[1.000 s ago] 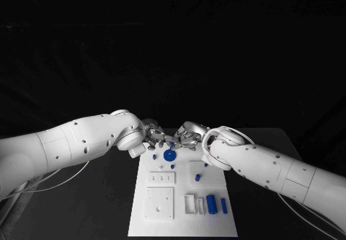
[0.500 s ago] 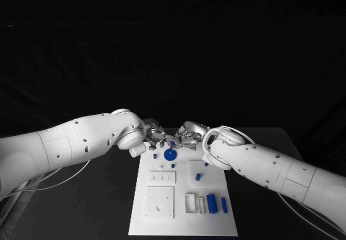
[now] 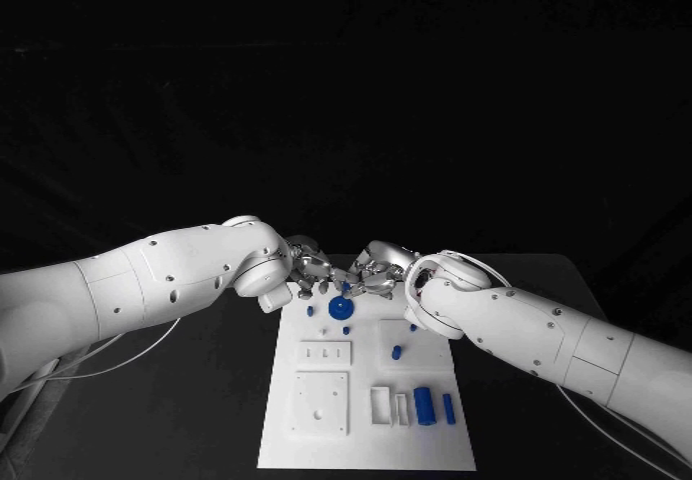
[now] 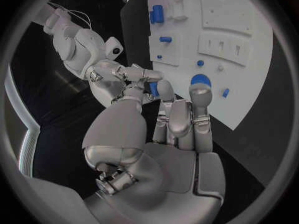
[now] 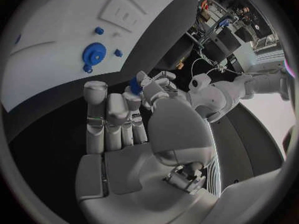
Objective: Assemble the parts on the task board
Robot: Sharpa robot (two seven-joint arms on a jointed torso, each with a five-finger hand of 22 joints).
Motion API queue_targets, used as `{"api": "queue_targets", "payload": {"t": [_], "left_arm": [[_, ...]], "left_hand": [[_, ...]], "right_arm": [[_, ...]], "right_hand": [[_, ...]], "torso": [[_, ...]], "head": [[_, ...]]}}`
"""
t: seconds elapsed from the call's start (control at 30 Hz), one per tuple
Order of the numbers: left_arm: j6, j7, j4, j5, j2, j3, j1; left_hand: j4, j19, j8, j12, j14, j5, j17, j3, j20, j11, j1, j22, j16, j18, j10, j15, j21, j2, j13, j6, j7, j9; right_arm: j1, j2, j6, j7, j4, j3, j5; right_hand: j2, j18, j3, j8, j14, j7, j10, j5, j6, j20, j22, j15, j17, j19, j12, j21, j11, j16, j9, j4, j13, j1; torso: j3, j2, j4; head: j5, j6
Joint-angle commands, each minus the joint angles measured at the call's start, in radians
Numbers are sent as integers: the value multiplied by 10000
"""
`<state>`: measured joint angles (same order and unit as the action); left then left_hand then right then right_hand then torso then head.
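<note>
Head view: left hand (image 3: 306,266) and right hand (image 3: 378,272) meet fingertip to fingertip above the far end of the task board (image 3: 364,440). Together they pinch a small blue part (image 5: 134,85) between them. Blue gear (image 3: 339,309) lies on the board just below.

I am in what looks like a robotics lab or test workshop. I stand at a black table (image 3: 216,400) with a white task board (image 3: 368,440) laid flat on it, set against a dark backdrop. From my right wrist I can see cluttered shelves of equipment (image 5: 227,22) with cables and small gear behind the table, and a pale bare floor (image 5: 274,114) beside them.
</note>
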<state>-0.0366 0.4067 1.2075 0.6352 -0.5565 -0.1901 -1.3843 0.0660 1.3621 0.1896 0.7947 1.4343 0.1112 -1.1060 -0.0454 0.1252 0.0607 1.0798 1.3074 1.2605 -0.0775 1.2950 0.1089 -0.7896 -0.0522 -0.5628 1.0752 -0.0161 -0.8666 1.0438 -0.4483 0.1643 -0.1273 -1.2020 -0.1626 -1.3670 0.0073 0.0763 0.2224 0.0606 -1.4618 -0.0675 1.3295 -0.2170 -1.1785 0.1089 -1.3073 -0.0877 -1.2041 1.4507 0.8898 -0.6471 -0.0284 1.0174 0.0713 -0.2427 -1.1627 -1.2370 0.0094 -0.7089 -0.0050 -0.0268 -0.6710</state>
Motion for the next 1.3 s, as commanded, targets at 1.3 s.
{"api": "queue_targets", "payload": {"t": [1.3], "left_arm": [[-494, -193, -81, 146, 106, -68, -1]], "left_hand": [[-1670, 31, -275, -106, -90, 1757, 32, -278, 76, 40, 981, 611, -99, 208, -136, 48, 129, 1727, 36, -130, 51, 372]], "right_arm": [[4, 59, -22, -74, -42, -5, -138]], "right_hand": [[-26, -114, 47, 24, -42, 8, 33, -161, -106, 4, -811, -30, -22, 89, 49, -89, -28, 52, 24, 89, -18, 48]], "torso": [[-4, -4, -5]], "head": [[10, -115]]}}
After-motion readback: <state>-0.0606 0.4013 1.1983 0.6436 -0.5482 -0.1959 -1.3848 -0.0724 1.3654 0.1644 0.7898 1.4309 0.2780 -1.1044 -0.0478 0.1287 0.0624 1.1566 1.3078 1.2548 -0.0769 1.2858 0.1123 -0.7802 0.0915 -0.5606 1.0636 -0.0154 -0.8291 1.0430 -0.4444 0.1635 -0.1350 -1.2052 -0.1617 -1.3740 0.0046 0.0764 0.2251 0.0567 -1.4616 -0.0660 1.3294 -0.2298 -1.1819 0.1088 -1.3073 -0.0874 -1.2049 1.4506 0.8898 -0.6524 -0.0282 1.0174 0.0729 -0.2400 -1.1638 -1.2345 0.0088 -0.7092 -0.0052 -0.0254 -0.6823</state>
